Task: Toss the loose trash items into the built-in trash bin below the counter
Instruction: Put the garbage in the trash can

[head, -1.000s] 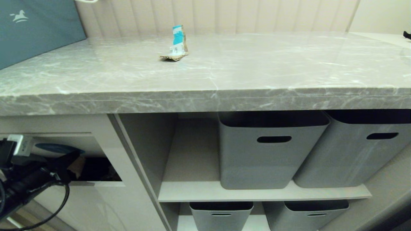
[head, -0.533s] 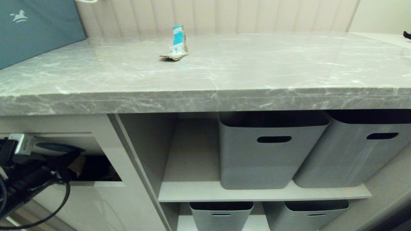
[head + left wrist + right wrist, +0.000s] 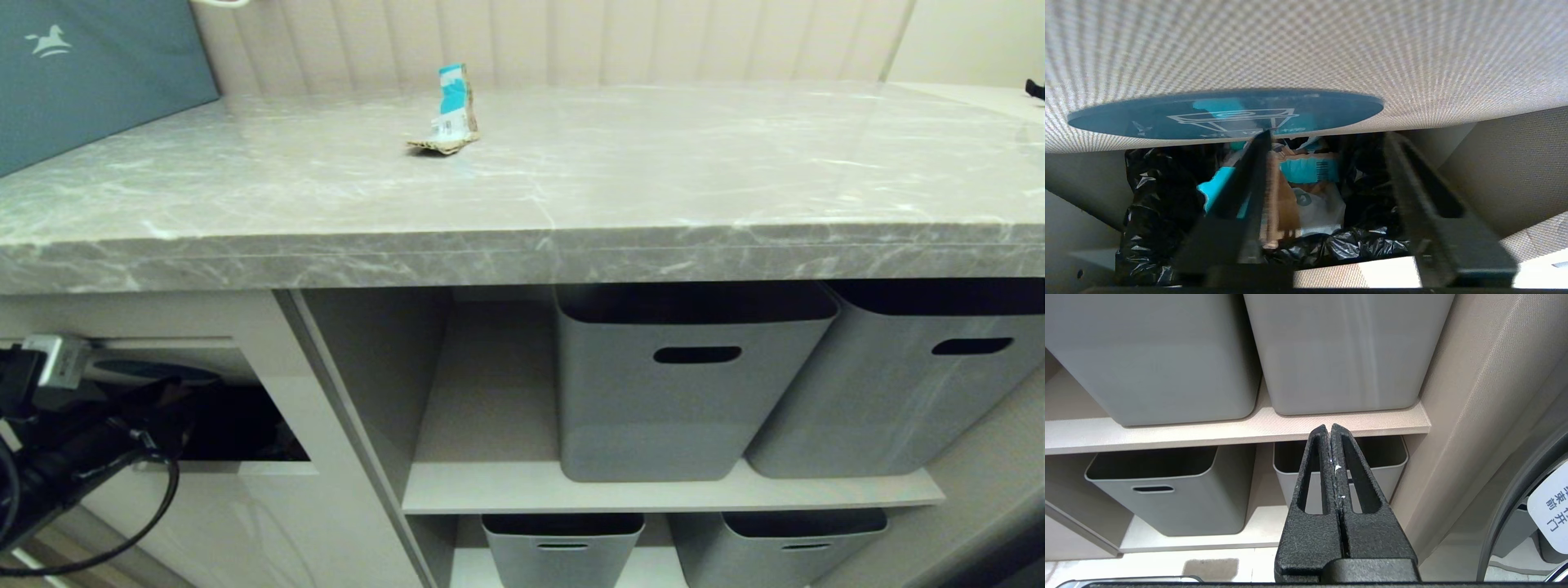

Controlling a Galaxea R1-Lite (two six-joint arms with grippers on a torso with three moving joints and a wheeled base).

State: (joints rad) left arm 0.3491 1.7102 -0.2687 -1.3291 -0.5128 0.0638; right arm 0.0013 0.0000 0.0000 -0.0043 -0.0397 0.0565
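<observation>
The left tool reaches into the built-in trash bin under its tilted flap, fingers spread, a brown cardboard scrap just beside one finger; whether they touch is unclear. Other scraps lie half hidden in the black liner. A teal-and-white carton piece stands on the counter. The right tool is closed before the grey baskets.

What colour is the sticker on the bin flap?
Dark blue sticker with a white bin icon; clearest in the left wrist view.
</observation>
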